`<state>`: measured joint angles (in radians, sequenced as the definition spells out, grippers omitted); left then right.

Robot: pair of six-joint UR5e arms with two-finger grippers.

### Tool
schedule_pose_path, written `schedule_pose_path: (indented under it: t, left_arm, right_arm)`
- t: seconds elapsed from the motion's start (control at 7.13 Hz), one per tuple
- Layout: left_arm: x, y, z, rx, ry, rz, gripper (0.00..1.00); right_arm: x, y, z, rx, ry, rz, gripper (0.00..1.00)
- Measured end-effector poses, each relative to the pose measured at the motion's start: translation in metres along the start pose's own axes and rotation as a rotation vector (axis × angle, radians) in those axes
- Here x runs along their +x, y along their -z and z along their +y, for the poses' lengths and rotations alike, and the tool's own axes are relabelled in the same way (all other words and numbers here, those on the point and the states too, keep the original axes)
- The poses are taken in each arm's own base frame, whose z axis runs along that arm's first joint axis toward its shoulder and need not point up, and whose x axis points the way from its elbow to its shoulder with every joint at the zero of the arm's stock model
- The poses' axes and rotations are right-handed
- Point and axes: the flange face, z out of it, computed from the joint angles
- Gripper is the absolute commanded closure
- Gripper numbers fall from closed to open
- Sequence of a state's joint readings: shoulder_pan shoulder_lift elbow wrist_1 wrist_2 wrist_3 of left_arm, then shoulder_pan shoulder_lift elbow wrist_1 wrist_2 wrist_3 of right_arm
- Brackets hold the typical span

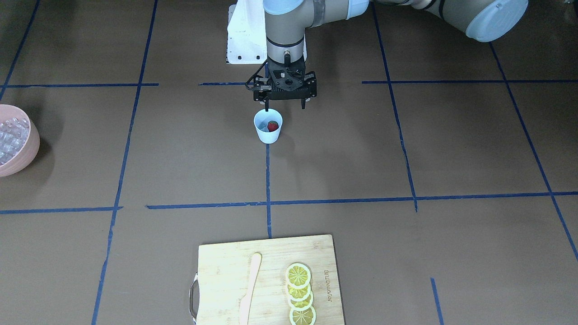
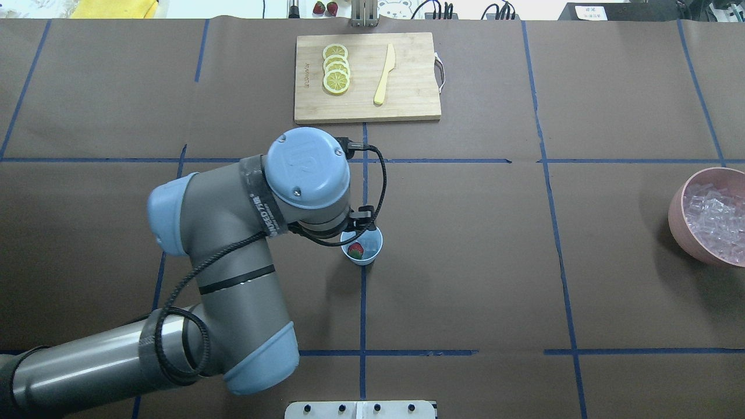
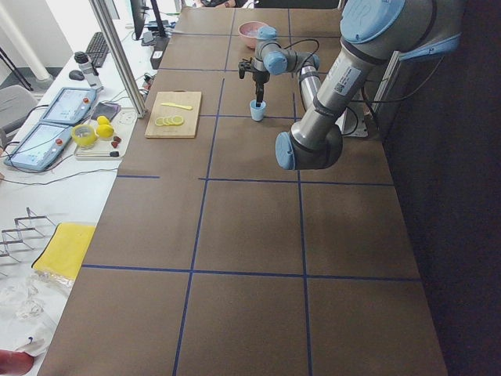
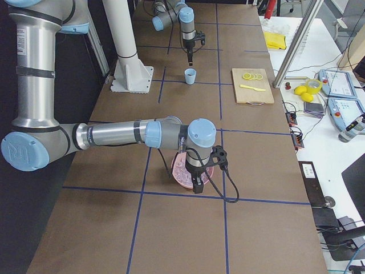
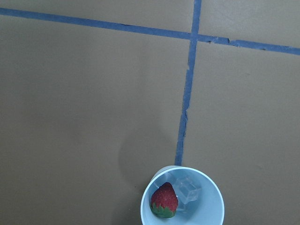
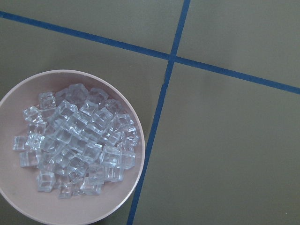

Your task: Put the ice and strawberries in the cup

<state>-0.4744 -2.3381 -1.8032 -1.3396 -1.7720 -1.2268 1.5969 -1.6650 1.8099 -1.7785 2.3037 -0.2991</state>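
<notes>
Strawberry [image 5: 164, 200] and a few ice cubes [image 5: 187, 190] down in the cup [image 5: 213, 206] — more ice [image 6: 75, 140] heaped in the pink bowl [image 6: 18, 197]. Probably hard, light, slippery; best pinched across flat sides. Left jaws wide open above the cup; right jaws — can't tell

A strawberry [image 2: 355, 250] lies in the cup [image 2: 376, 251], partly under the left arm [image 2: 302, 169]. Far right, a bowl [image 2: 677, 210] holds ice [image 2: 713, 218]; lemon slices [image 2: 336, 68] top the board [image 2: 410, 96].
</notes>
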Motion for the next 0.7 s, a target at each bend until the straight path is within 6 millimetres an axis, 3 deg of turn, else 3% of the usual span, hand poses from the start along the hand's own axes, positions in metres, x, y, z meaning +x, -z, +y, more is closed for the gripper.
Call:
schedule_pose_path:
  t: [0.14,0.28,0.7]
  left_arm:
    - [-0.042,0.005,-0.016,0.0,-0.073,-0.008,0.0]
    - [-0.097,0.012,-0.039,-0.019,-0.149,-0.014,0.0]
    - [-0.297,0.037,-0.118,-0.069,-0.354,-0.061,0.0]
  right_arm:
    - [0.0,0.0,0.0,0.001,0.001,0.001,0.01]
    - [0.0,0.0,0.0,0.002,0.002,0.001,0.01]
    - [0.0,0.0,-0.001,0.003,0.002,0.0,0.01]
